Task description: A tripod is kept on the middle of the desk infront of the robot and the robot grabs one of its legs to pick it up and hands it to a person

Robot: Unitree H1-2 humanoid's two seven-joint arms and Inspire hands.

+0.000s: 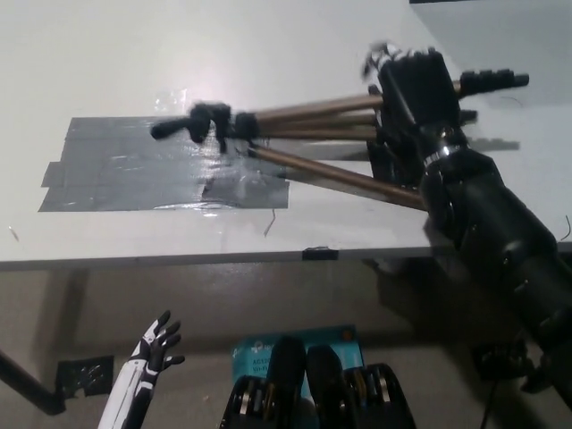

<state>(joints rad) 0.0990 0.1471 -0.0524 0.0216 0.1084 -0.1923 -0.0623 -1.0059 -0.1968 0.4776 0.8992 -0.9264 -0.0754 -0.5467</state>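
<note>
Down at the near left we've got our left hand (154, 350), the white one, hanging below the desk edge with its fingers spread and nothing in it, well apart from everything on the desk.

Up on the white desk (107, 54) there's a big grey tape patch (116, 170) stuck flat on the left half, with a shiny clear bit along its near edge. The tripod's head end sits over the right part of that patch, and its shadow falls on the tape just below it, so the head end looks to be off the surface, though we can't tell by how much.

The tripod (304, 134) lies folded on its side, running left to right across the middle of the desk, black head (201, 122) pointing left and the bronze legs fanning out toward the right. One leg angles off nearer to us than the others, and the black feet (492, 80) poke out past the far right.

Over on the right, our right hand (413, 85), the black one, is clamped around the legs near their foot end, with the fingertips (384, 55) showing on the far side. The arm runs down to the near right corner.
</note>
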